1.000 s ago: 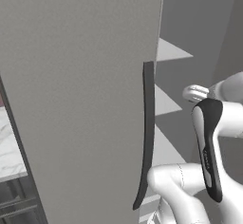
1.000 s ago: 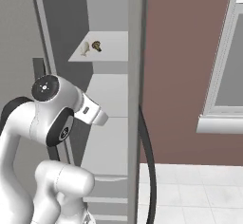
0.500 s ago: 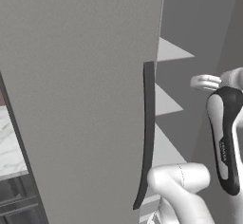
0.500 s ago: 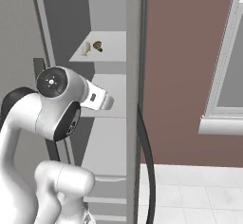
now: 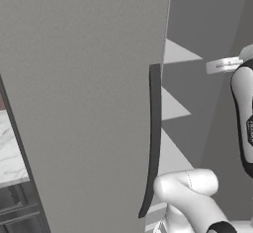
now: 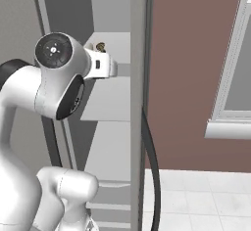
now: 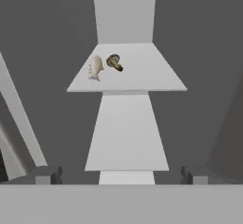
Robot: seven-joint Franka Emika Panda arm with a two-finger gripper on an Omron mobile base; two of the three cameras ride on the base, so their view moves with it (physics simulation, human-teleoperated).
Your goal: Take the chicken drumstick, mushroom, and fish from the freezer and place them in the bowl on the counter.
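The jaws stand wide apart and empty, their two dark tips low in the hand view, pointing into the open freezer (image 6: 117, 10). Ahead, white shelves step away with clear grey space between them. On the upper shelf (image 7: 142, 76) the pale fish (image 7: 95, 67) lies near the left front edge, with the brown mushroom (image 7: 114, 62) just beside it. The neighbouring door (image 5: 84, 103) stands closed on the left, its dark handle (image 5: 153, 138) along the free edge. Beyond the door, a strip of marble worktop (image 5: 10, 150) shows.
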